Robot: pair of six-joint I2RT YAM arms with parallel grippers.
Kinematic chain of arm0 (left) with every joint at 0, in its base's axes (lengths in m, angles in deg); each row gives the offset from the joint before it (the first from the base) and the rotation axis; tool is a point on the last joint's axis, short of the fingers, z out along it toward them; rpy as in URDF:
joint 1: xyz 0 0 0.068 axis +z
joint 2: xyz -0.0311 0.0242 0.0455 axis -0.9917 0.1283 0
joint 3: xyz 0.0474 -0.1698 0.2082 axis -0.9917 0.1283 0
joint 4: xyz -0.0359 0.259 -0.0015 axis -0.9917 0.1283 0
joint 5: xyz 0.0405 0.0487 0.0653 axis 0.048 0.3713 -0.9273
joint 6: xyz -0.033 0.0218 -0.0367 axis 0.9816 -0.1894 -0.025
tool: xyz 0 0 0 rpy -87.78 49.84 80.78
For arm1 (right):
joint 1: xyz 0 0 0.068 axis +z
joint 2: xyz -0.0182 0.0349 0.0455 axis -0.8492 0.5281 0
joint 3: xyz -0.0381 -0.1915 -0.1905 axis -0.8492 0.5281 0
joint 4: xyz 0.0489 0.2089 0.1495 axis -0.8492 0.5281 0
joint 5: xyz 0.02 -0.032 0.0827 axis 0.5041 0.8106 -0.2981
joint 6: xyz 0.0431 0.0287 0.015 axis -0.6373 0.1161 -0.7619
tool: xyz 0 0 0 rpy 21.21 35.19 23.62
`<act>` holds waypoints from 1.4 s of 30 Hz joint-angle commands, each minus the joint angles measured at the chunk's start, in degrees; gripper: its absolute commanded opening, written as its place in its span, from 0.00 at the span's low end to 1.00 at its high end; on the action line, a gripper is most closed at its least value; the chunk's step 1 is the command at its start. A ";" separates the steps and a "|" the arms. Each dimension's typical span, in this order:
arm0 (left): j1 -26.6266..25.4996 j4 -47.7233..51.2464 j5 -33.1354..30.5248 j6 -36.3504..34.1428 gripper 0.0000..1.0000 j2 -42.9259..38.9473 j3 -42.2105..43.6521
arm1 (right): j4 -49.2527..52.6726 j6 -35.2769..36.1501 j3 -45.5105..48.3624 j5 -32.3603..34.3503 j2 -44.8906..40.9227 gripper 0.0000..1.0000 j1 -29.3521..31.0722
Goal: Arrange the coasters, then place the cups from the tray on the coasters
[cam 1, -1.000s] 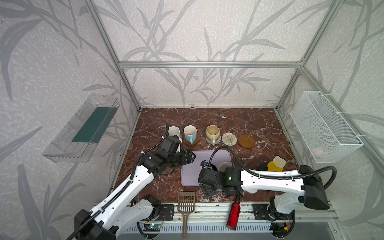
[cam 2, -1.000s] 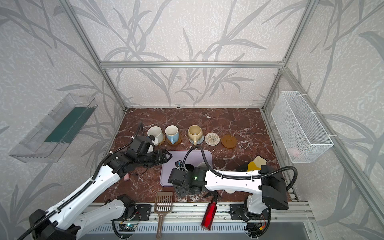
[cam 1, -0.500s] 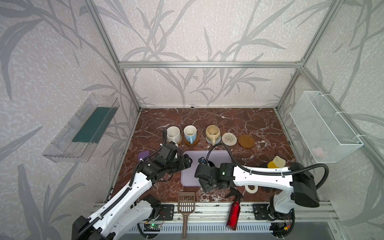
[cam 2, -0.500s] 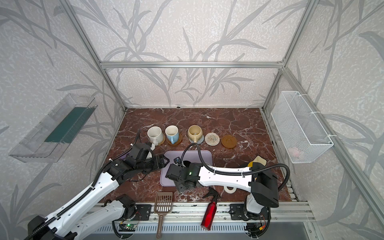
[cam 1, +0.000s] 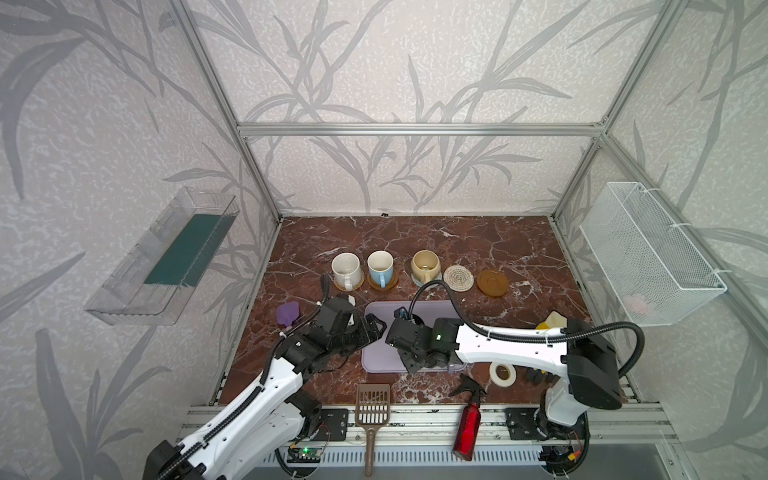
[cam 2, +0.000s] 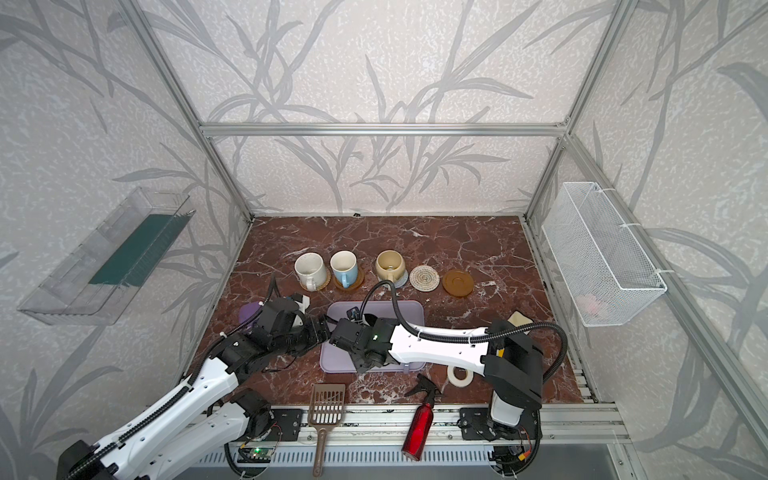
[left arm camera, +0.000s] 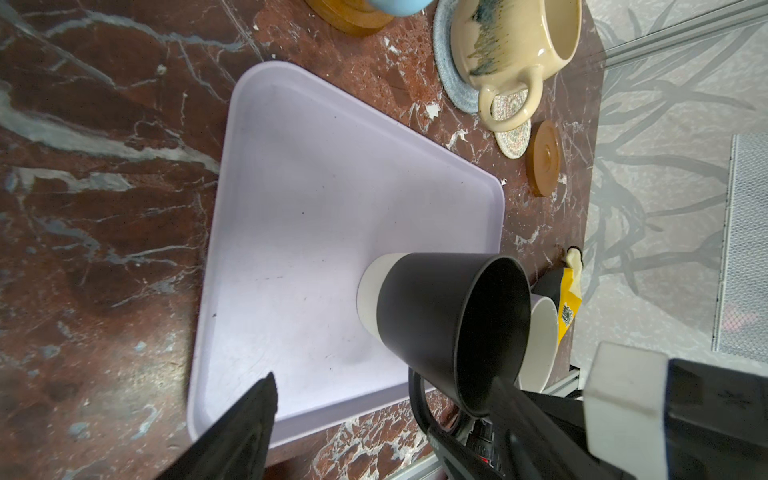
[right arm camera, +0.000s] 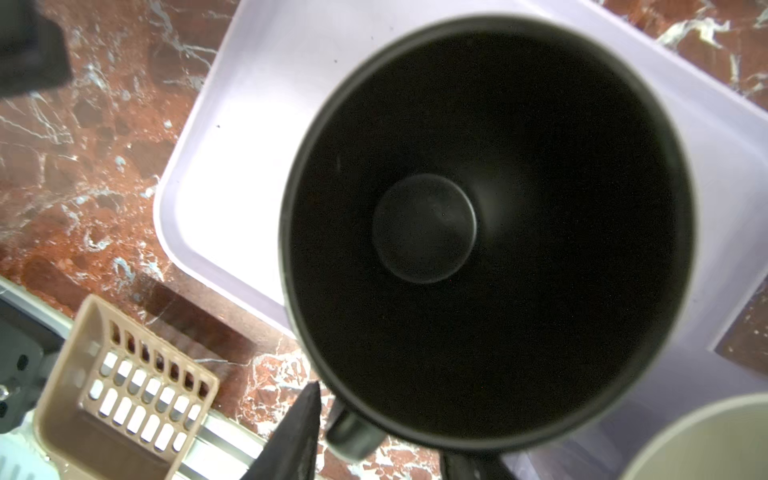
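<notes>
The black cup (right arm camera: pixel 478 232) stands on the lavender tray (cam 1: pixel 415 309) near its front edge. My right gripper (right arm camera: pixel 386 444) hangs over it, one finger on each side of its handle (right arm camera: pixel 353 436), with a gap still showing. Beside it stands the lavender cup (left arm camera: pixel 540 340). My left gripper (cam 1: pixel 376 326) is open and empty at the tray's left edge. In the back row, the white speckled cup (cam 1: pixel 347 270), light blue cup (cam 1: pixel 380 268) and cream-yellow cup (cam 1: pixel 426 266) sit on coasters. The cream spiral coaster (cam 1: pixel 458 277) and amber coaster (cam 1: pixel 492 283) are bare.
A brown scoop (cam 1: pixel 372 405), a red spray bottle (cam 1: pixel 467 428) and a white tape roll (cam 1: pixel 503 373) lie along the front edge. A purple thing (cam 1: pixel 288 313) lies left of the tray. A white wire basket (cam 1: pixel 648 257) hangs on the right wall.
My right arm has swung in over the tray's front part and its jaws have narrowed round the black cup's handle. The left arm has sunk lower by the tray's left edge.
</notes>
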 commanded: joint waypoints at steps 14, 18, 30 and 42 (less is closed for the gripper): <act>0.54 1.08 -1.29 1.72 0.84 -1.89 0.81 | -4.81 2.15 -0.93 3.78 4.65 0.43 -2.19; 0.60 2.48 -2.23 0.92 0.84 -1.77 0.63 | -4.51 3.89 -1.27 4.42 5.40 0.40 -2.41; 0.68 7.57 -3.47 -2.95 0.83 -0.98 -1.93 | -5.45 5.06 -1.17 4.46 4.36 0.33 -3.04; 0.72 4.97 -2.32 -2.12 0.81 -1.58 -1.57 | -5.01 5.82 -0.56 6.05 1.83 0.19 -3.40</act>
